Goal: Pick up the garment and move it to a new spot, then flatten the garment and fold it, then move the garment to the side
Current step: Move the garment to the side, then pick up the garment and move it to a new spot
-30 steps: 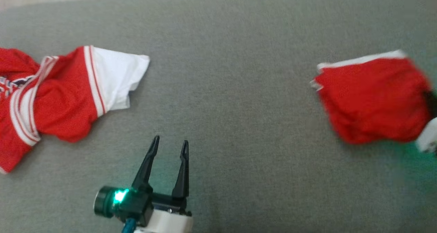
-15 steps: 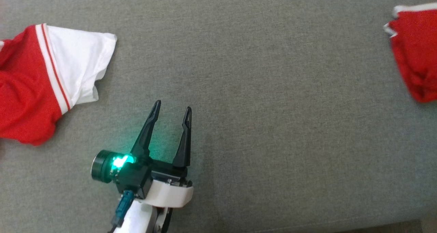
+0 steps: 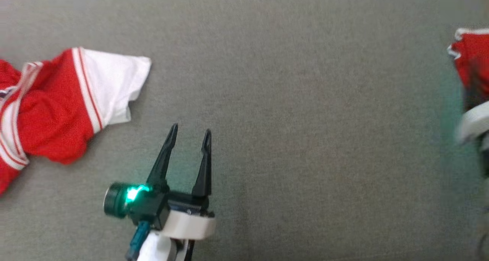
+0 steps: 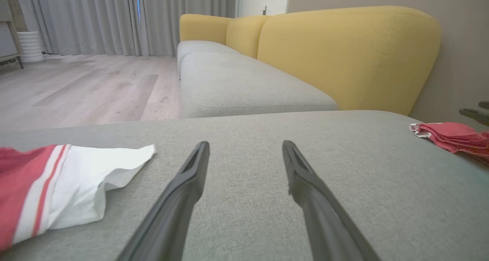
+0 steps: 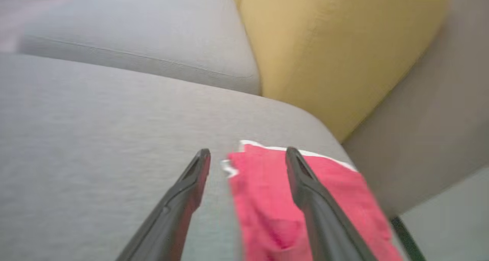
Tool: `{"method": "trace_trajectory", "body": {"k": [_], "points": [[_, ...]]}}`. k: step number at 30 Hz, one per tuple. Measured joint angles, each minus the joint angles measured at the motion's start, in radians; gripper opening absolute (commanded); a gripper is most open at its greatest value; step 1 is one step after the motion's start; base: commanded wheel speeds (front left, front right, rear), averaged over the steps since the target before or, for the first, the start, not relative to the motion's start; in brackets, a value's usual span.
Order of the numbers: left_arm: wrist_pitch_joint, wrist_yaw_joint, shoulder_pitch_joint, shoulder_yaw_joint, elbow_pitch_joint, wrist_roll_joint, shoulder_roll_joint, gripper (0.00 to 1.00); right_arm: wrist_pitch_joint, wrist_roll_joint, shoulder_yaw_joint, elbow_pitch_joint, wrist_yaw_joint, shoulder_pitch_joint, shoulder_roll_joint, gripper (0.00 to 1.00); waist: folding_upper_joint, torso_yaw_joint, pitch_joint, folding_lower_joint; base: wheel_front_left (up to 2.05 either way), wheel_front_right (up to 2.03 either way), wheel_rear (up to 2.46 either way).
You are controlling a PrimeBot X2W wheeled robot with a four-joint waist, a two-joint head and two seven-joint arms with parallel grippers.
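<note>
The garment point(image 5: 267, 200), a flat red fold with a white edge, lies at the far right of the grey cushion point(image 3: 298, 112), close to where the cushion rounds off beside the yellow backrest point(image 5: 324, 51). The right gripper point(image 5: 247, 151) is over it with its fingers spread wide and nothing pinched: one finger is above the red cloth, the other above bare cushion just beside the fold's edge. Blur hides whether either tip touches the cloth. I judge this to be the last step, setting the garment aside, at or just past the release. The next move calls for the right arm to lift straight clear, so that no fingertip catches the cloth and opens the fold or drags it toward the nearby edge. The left gripper point(image 3: 190, 129) is open and empty, low over bare cushion near the middle, well apart from the garment. To its left lies a crumpled red and white jersey point(image 3: 57, 104), also well apart. Nothing stands between the right gripper and a clean retreat.
</note>
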Motion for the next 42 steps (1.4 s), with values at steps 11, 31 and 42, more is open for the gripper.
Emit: {"method": "trace_trajectory", "body": {"k": [11,31,42], "points": [[0.000,0.022,0.132,0.008,0.058,-0.038,0.001,1.00,-0.064,0.283,0.360,0.001,0.000,0.253,0.137,1.00,0.0000,0.042,-0.217,-0.0002,0.00,0.00,0.00],[0.000,0.054,0.363,0.092,-0.026,-0.072,0.002,1.00,-0.157,0.330,0.323,-0.372,0.000,0.711,0.231,1.00,0.0000,0.076,-0.460,-0.0001,0.00,0.00,0.00],[0.000,0.029,0.402,0.131,-0.009,-0.043,0.004,1.00,-0.157,0.320,0.313,-0.376,0.000,0.757,0.250,1.00,0.0000,0.071,-0.475,0.0001,0.00,0.00,0.00]]}}
